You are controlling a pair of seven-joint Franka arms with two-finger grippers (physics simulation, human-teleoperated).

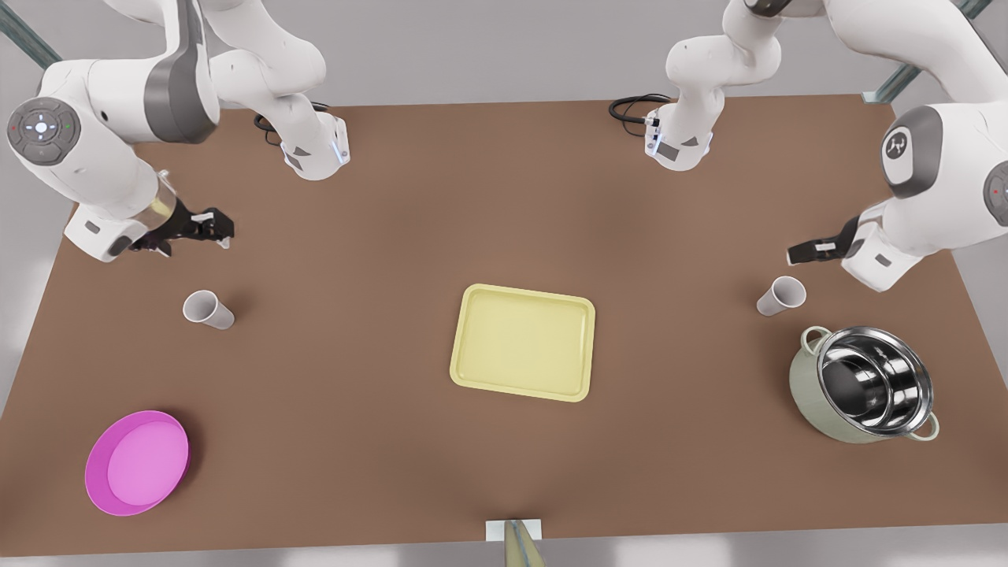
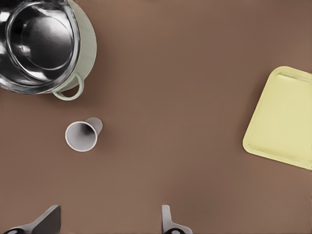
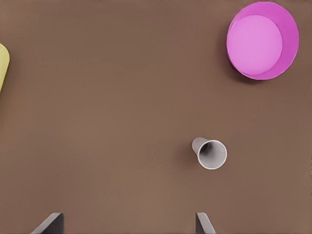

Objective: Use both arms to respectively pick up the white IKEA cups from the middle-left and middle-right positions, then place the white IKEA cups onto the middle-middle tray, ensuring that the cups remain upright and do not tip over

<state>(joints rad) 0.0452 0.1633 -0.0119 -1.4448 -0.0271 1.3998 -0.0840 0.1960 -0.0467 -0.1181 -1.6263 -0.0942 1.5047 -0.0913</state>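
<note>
Claw fingertips [image 2: 168, 222] (perhaps parted) cropped

Two upright white cups [image 1: 209, 309] [image 1: 781, 296], well apart either side of empty pale yellow tray [image 1: 523, 342].

Plain brown table [image 1: 394, 378]. Pale yellow tray [image 1: 523, 342] at centre. Two plain white cups [image 1: 208, 309] [image 1: 781, 296], one each side of tray. Magenta bowl [image 1: 138, 462], lighter pink inside. Pale green pot [image 1: 863, 383], shiny steel lining. White arms, grey joints, black grippers [image 1: 223, 233] [image 1: 794, 254].
</note>
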